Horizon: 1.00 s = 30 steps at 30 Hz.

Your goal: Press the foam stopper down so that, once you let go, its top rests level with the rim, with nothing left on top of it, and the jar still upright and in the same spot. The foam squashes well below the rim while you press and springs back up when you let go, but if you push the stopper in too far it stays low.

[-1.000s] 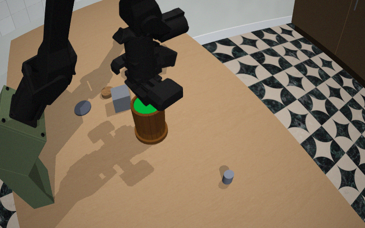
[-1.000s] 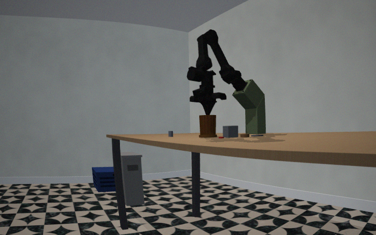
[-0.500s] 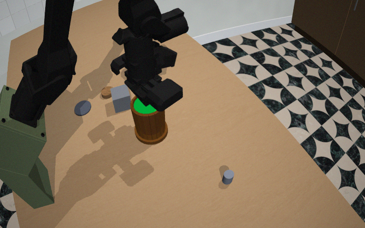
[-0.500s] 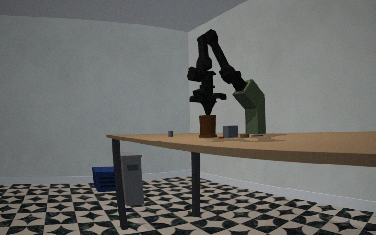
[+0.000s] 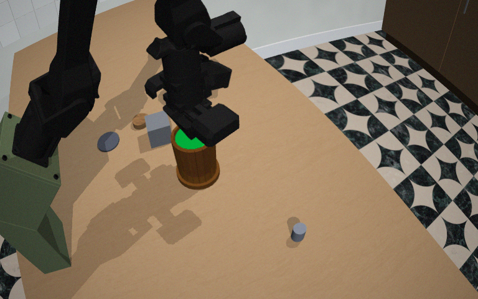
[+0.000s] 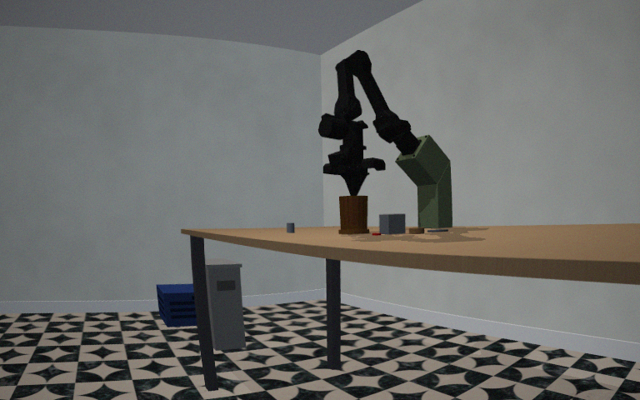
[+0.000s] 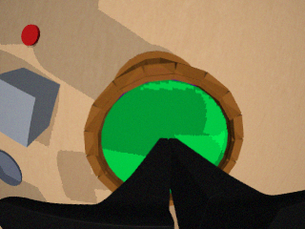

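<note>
A brown wooden jar (image 5: 195, 164) stands upright on the table, also seen in the side view (image 6: 353, 214). A green foam stopper (image 5: 187, 139) fills its mouth; in the wrist view (image 7: 163, 128) it sits inside the brown rim. My gripper (image 6: 354, 191) is shut and empty, pointing straight down over the jar's mouth, its tips at the rim level on the stopper in the side view. In the wrist view the closed fingertips (image 7: 167, 145) lie over the stopper's near part. Whether the stopper's top is level with the rim I cannot tell.
A grey cube (image 5: 158, 129) stands right beside the jar on its left. A small wooden disc (image 5: 139, 121) and a dark grey disc (image 5: 107, 141) lie further left. A small red dot (image 7: 30, 33) lies on the table. A small grey cylinder (image 5: 298, 232) stands towards the front right. The green arm base (image 5: 26, 197) is at the left edge.
</note>
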Tool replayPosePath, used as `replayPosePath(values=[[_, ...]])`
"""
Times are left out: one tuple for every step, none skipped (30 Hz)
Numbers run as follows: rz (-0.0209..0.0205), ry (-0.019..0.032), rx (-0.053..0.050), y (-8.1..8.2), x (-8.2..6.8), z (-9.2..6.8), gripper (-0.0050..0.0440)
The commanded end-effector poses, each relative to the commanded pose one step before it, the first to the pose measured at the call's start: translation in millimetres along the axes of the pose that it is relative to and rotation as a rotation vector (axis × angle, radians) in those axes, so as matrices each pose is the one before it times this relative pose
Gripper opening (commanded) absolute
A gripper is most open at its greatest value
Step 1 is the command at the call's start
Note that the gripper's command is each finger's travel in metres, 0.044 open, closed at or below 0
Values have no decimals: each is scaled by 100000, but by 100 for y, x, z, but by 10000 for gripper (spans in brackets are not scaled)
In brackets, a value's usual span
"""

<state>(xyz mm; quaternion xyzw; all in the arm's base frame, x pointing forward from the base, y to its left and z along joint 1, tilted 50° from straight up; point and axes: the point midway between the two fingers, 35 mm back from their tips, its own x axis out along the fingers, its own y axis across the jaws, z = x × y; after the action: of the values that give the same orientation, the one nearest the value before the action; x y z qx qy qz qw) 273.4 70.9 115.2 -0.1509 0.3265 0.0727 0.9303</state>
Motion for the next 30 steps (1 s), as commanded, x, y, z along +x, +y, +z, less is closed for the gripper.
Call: replayPosePath(values=[[127, 1029, -338, 26, 197, -379, 0], [0, 3, -1, 1, 10, -9, 0], [0, 2, -1, 1, 10, -10, 0], [0, 0, 0, 0, 0, 0, 0], [0, 0, 0, 0, 0, 0, 0], [0, 0, 0, 1, 10, -9, 0], [0, 1, 0, 1, 10, -9, 0], [0, 1, -1, 1, 10, -9, 0], [0, 1, 0, 1, 10, -9, 0], [0, 1, 0, 1, 10, -9, 0], [0, 0, 0, 1, 10, -9, 0], [0, 0, 0, 1, 10, -9, 0], [0, 0, 0, 1, 10, -8, 0], [0, 0, 0, 1, 10, -8, 0], [0, -1, 0, 1, 10, -8, 0], [0, -1, 0, 1, 10, -8, 0], [0, -1, 0, 1, 10, -7, 0], [0, -1, 0, 1, 10, -7, 0], [0, -1, 0, 1, 10, -7, 0], [0, -1, 0, 1, 10, -6, 0], [0, 0, 0, 0, 0, 0, 0], [0, 0, 0, 0, 0, 0, 0], [0, -2, 0, 0, 10, -6, 0], [1, -4, 1, 1, 10, -4, 0], [0, -1, 0, 1, 10, -4, 0], [0, -1, 0, 1, 10, -4, 0], [0, 0, 0, 0, 10, -4, 0], [-1, -2, 0, 0, 9, -4, 0], [-1, -3, 0, 0, 8, -3, 0], [-1, -3, 0, 0, 8, -3, 0]])
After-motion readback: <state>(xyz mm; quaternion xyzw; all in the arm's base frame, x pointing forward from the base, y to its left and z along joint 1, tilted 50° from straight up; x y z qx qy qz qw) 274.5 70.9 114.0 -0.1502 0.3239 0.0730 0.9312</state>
